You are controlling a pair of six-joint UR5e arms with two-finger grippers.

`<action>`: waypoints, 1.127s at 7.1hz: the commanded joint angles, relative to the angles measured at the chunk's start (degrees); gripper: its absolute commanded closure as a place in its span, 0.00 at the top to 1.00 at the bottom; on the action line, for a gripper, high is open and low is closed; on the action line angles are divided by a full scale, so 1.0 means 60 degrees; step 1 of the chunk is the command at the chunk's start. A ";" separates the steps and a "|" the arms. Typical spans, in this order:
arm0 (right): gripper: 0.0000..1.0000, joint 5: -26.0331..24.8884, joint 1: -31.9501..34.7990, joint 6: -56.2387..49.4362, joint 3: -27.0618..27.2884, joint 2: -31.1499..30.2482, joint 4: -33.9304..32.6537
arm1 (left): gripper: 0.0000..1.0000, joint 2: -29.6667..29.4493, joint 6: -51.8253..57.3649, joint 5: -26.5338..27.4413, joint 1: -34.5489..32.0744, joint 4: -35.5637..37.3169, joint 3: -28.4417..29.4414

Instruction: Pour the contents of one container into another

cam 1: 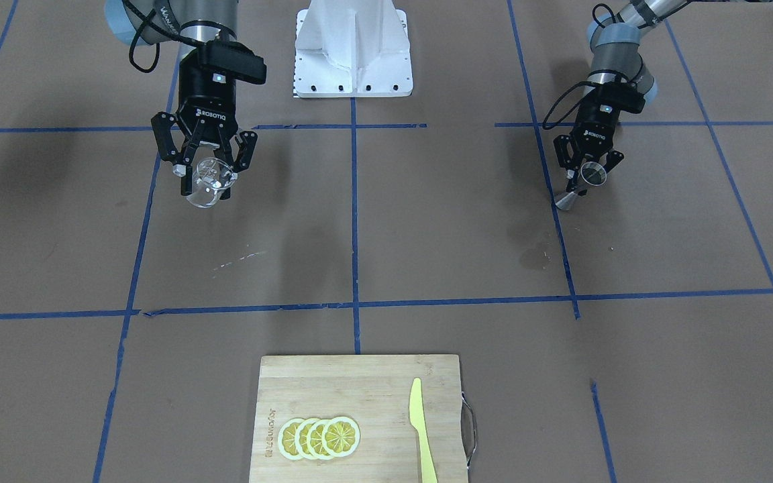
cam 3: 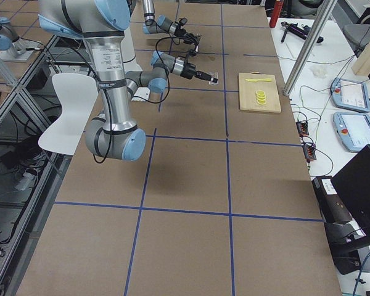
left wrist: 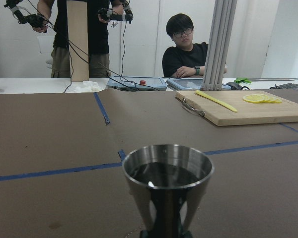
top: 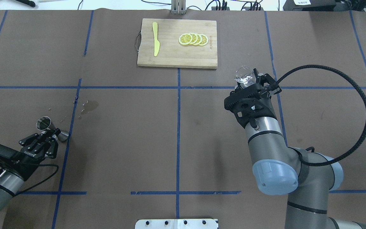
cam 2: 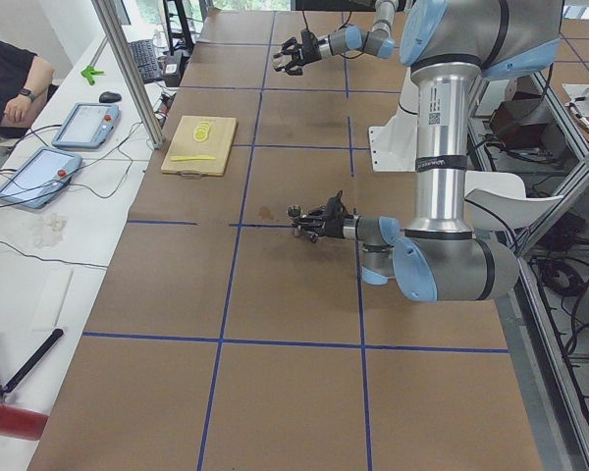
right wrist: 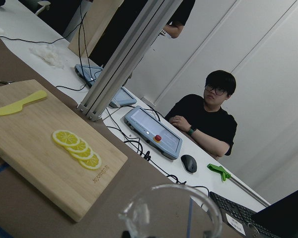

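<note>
**Well, a cup in one set of jaws and a jigger in the other**

My right jaws are closed on the small glass cup (cam 1: pixel 209 182), with one finger on each side of it. I hold the cup up in the air, off the table (top: pixel 122 143). It leans over and is not straight up. It hangs near the wooden cutting board (top: pixel 176 58), just off the board's corner that is closest to me on my right side. The cup does not touch the board. It looks clear all the way through, and I cannot tell if anything is in it.

My left jaws are closed on the shiny steel jigger (left wrist: pixel 166 196). They pinch it at its thin middle. The jigger stands straight, with its open top facing up. It is low, close to the table, but I cannot tell if its bottom touches. The inside looks dark, and I cannot tell if that is a drink or just shade. The jigger is far from the board, well off to the board's left and much closer to me.

The cup and the jigger are well apart.

On the board lie lemon slices (top: pixel 193 39) in a row, each one partly on the next. A yellow knife (top: pixel 155 43) lies on the board too, apart from the slices. A dark spot (top: pixel 89 106) is on the table between the jigger and the board, nearer the jigger.
</note>
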 commanded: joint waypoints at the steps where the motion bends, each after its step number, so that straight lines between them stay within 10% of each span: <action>1: 0.00 -0.0002 0.0000 0.0000 0.0000 0.0000 0.0000 | 0.00 0.0043 0.0040 0.0030 0.0002 0.0000 0.0003; 8: 0.00 -0.0002 0.0000 0.0000 0.0015 -0.0015 0.0000 | 0.00 0.0029 0.0626 0.0353 0.0295 0.0000 -0.0012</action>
